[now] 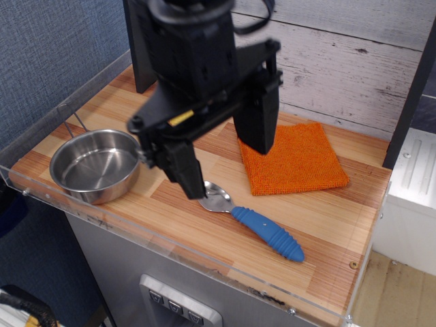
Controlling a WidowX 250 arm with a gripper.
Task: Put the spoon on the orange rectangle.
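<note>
On the worktop (327, 225), spoon (251, 222) lies untouched at about 7 o'clock from the orange cloth (291, 158). Tool (225, 163) spread wide, empty, over the spoon's bowl end, height unclear. Nothing done yet: grab, lift and placing on cloth all remain.

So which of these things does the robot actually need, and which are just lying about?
Needed:
- spoon, blue handle, lying on the counter
- orange cloth, nothing on it yet
- gripper, open, above the spoon's bowl end

Lying about:
- steel bowl, at the left
- wooden counter
</note>
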